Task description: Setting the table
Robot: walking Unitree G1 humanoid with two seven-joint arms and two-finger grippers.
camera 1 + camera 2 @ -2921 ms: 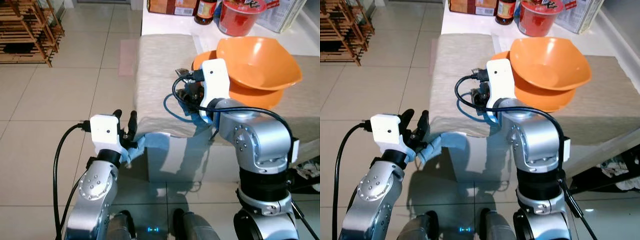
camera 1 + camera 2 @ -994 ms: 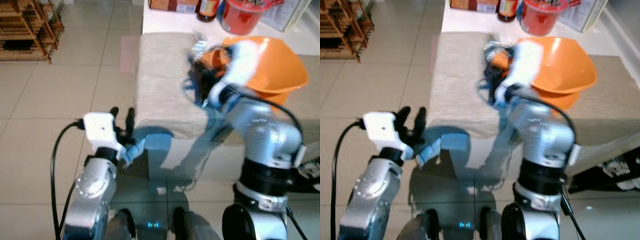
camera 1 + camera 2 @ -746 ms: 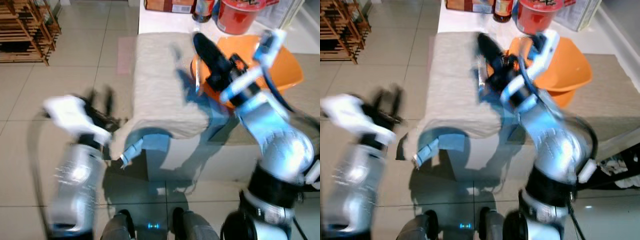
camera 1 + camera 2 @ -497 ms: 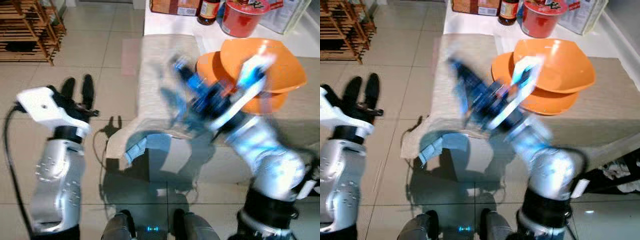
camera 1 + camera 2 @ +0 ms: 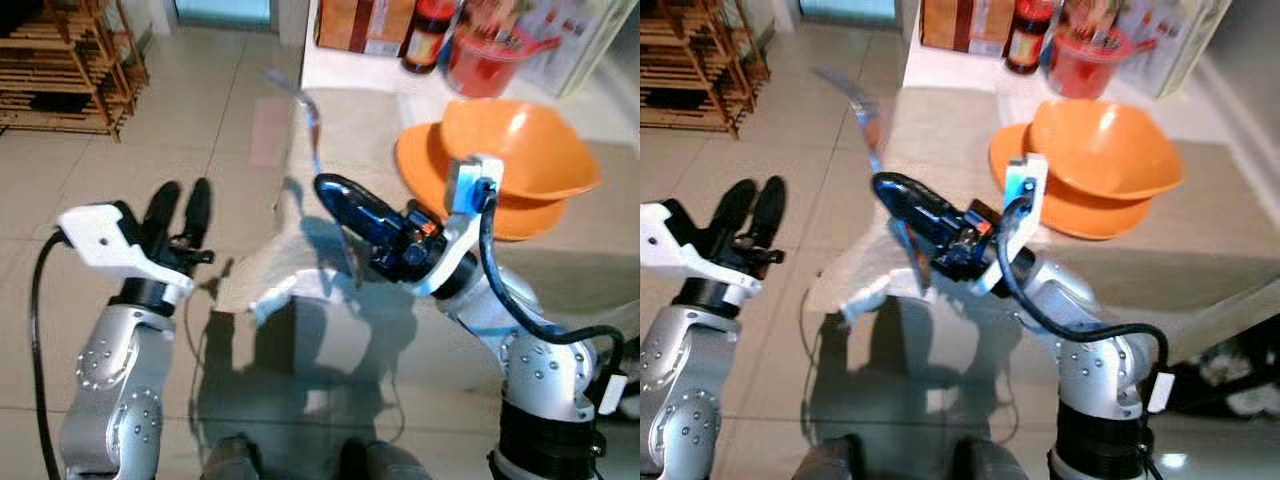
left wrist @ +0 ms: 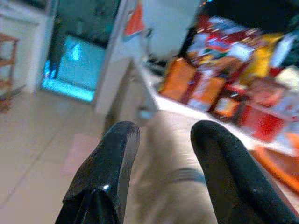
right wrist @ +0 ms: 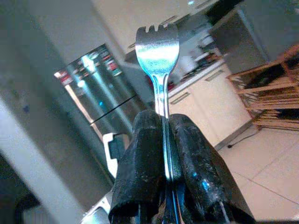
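A tiled kitchen floor runs under a table draped in a beige cloth (image 5: pixel 340 130), with 2 stacked orange bowls (image 5: pixel 505 165) on it. The right gripper (image 5: pixel 335 195), just beside the bowls over the cloth, pinches a fork (image 7: pixel 159 65) by its handle; its long axis runs along the fingers, tines pointing away from the wrist. Laying it well likely means lowering it flat near the bowls. The left gripper (image 5: pixel 178 205) hovers off the cloth's edge, fingers spread.

Cloth (image 5: pixel 340 140) on tabletop (image 5: pixel 350 70), its near edge hanging over front. Bowls (image 5: pixel 510 160) stacked on cloth, right side. Box (image 5: pixel 365 25), bottle (image 5: pixel 425 45) & tub (image 5: pixel 485 60) behind. Rack (image 5: pixel 60 60) on floor (image 5: pixel 150 150), far left. Fork (image 7: pixel 159 60) in right pincer (image 7: pixel 164 144), over cloth's left part.
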